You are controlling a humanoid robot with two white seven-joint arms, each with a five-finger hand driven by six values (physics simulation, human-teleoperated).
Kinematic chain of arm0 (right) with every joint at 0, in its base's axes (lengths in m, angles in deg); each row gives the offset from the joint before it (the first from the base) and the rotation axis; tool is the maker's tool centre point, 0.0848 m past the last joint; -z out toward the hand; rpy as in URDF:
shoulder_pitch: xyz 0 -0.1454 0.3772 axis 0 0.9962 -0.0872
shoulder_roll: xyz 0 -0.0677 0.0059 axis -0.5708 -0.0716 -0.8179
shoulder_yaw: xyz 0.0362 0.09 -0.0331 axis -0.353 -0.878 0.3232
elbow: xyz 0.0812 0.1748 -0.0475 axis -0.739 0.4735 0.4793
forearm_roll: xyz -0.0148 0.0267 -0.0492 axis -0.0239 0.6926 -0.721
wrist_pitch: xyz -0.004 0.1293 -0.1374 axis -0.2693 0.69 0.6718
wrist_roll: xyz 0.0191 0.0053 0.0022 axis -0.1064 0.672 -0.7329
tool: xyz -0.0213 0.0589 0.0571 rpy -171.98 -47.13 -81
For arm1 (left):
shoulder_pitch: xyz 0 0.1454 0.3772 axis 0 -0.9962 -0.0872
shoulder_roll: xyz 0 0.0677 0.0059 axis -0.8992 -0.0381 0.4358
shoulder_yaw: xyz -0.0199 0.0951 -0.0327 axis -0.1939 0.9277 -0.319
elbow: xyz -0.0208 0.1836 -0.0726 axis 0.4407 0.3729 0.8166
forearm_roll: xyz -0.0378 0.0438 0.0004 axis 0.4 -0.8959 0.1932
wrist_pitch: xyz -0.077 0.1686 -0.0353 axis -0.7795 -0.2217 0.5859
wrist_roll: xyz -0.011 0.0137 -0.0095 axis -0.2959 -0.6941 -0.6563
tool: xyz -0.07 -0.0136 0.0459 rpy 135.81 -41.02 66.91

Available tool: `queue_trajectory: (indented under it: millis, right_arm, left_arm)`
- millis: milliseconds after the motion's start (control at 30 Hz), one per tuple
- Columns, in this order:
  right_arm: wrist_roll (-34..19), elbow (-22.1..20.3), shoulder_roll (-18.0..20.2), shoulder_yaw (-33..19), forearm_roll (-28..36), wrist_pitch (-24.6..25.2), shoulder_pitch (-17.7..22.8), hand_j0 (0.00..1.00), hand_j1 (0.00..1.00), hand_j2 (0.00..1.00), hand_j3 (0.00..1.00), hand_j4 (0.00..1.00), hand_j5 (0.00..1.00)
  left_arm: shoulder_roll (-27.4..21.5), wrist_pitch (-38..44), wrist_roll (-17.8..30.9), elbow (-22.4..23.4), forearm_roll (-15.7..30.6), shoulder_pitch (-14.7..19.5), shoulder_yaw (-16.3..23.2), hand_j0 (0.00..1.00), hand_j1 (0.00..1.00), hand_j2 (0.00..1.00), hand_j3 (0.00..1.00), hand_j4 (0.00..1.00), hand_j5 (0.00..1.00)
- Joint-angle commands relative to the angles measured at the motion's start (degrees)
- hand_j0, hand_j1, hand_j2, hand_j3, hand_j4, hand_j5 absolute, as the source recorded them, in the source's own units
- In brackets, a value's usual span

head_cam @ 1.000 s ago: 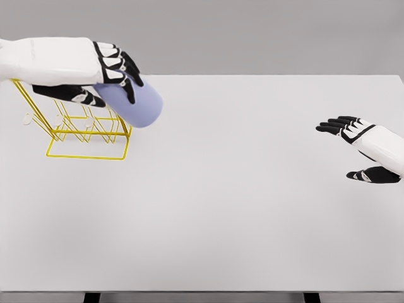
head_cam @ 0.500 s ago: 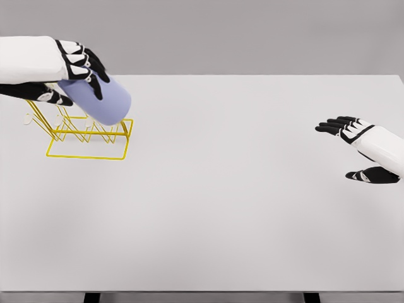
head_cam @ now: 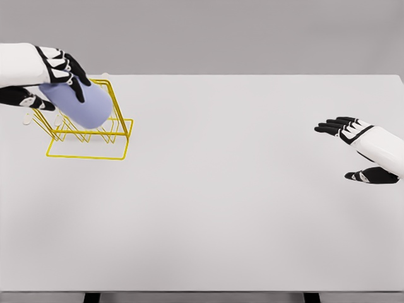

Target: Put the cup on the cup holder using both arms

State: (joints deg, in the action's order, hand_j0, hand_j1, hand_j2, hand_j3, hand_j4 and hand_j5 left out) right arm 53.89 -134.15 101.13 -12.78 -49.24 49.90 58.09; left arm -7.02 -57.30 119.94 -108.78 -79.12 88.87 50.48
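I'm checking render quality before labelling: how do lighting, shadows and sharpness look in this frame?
Head view: flat, even light with no glare on the white table; shadows are faint and soft, barely visible under the yellow wire cup holder. The lavender cup in the left hand and the open right hand have slightly soft edges, with no obvious distortion.

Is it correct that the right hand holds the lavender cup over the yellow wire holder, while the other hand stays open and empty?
Not quite. In the head view the left hand grips the lavender cup over the yellow wire holder; the right hand is the open, empty one.
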Motion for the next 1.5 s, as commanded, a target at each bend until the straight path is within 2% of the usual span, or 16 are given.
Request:
queue_trajectory:
  millis: [0,667,733,1033,1100,1133,1267,1467]
  right_arm:
    - [0.0,0.0,0.1,0.0,0.4,0.2,0.0,1.00,1.00,1.00,1.00,1.00,1.00]
    - [0.0,0.0,0.4,0.0,0.2,0.2,0.7,1.00,1.00,1.00,1.00,1.00,1.00]
    - [0.0,0.0,0.4,0.0,0.2,0.2,0.8,1.00,1.00,1.00,1.00,1.00,1.00]
    - [0.0,0.0,0.5,0.0,0.2,0.2,1.0,1.00,1.00,1.00,1.00,1.00,1.00]
    - [0.0,0.0,0.5,0.0,0.4,0.2,1.0,1.00,1.00,1.00,1.00,1.00,1.00]
    - [0.0,0.0,0.4,0.0,0.2,0.2,1.0,1.00,1.00,1.00,1.00,1.00,1.00]
    - [0.0,0.0,0.4,0.0,0.4,0.2,1.0,1.00,1.00,1.00,1.00,1.00,1.00]
    - [0.0,0.0,0.4,0.0,0.2,0.2,1.0,1.00,1.00,1.00,1.00,1.00,1.00]
  left_arm:
    - [-0.1,0.2,-0.1,0.5,0.4,-0.1,-0.1,0.46,0.46,0.46,0.46,0.46,0.46]
    - [-0.1,0.2,-0.1,3.6,-0.3,-3.3,0.0,0.46,0.46,0.46,0.46,0.46,0.46]
    - [0.3,0.2,-0.1,4.5,-0.3,-4.2,0.0,0.46,0.46,0.46,0.46,0.46,0.46]
    - [3.9,0.2,-0.1,7.3,-2.0,-4.5,0.0,0.50,0.50,0.50,0.50,0.50,0.50]
    - [4.5,0.2,-0.1,7.3,-2.8,-4.5,0.0,0.55,0.55,0.55,0.55,0.55,0.55]
    - [4.6,0.2,-0.1,7.3,-3.2,-4.5,0.0,0.67,0.67,0.67,0.67,0.67,0.67]
    - [4.6,0.2,-0.1,7.3,-3.6,-4.5,0.0,0.86,0.86,0.86,0.86,0.86,0.86]
    - [4.6,0.2,-0.1,7.1,-3.4,-4.4,-0.4,0.95,0.95,0.95,0.95,0.95,0.95]
